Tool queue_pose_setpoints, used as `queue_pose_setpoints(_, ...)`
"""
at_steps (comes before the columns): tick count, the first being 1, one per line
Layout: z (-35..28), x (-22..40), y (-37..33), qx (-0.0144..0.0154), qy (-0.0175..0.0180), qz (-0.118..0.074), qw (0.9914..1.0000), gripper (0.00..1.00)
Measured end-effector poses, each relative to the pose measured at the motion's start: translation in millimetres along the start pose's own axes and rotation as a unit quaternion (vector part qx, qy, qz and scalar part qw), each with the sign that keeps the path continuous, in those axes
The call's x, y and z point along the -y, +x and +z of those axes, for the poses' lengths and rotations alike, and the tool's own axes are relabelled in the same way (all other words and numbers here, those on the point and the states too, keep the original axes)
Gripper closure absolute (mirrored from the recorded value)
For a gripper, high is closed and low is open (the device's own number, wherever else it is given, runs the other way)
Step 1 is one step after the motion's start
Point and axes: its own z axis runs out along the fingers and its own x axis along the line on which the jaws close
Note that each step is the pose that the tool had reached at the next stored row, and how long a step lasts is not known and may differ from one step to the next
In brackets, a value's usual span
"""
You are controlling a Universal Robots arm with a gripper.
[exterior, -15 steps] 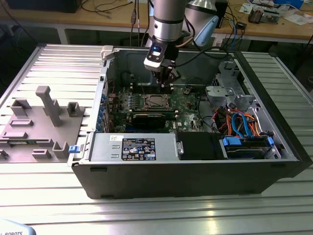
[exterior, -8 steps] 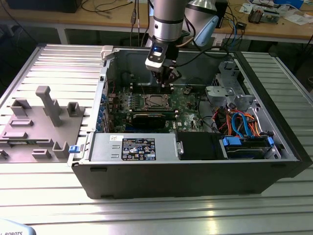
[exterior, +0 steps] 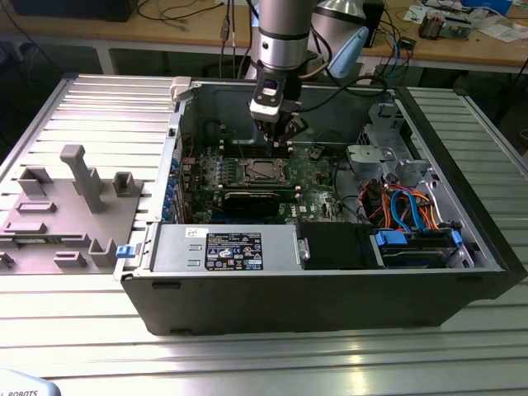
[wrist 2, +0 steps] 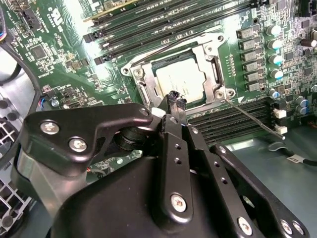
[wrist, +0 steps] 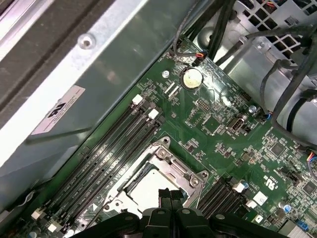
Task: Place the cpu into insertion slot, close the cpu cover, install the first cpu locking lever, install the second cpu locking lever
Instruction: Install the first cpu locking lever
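Observation:
The cpu [wrist 2: 179,79], a dull silver square, lies in the insertion slot [exterior: 264,171] on the green board. The cpu cover [wrist 2: 210,54], a silvery frame, lies flat around it, with the chip showing through its window. One thin locking lever [wrist 2: 250,118] sticks out sideways from the socket's corner over the memory slots. The other lever [wrist 2: 166,47] runs along the frame's far edge. My gripper [wrist 2: 175,99] hangs just above the socket's edge, fingers together and holding nothing. In the first wrist view the gripper [wrist: 171,194] sits over the cpu [wrist: 148,182] and cover [wrist: 171,161].
Black memory slots [wrist 2: 163,22] flank the socket on both sides. The open computer case [exterior: 330,289] walls in the board, with a drive cage and coloured cables [exterior: 408,206] at the exterior view's right. A grey fixture [exterior: 78,198] stands on the table at the exterior view's left.

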Motion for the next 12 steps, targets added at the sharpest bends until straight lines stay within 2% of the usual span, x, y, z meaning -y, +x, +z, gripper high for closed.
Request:
queue_pose_setpoints(7,0.0,0.0,0.0,0.0008,-0.0015,-0.024,0.99970,0.89)
queue_pose_setpoints(12,0.0,0.0,0.0,0.0014,-0.0027,-0.044,0.99904,0.89)
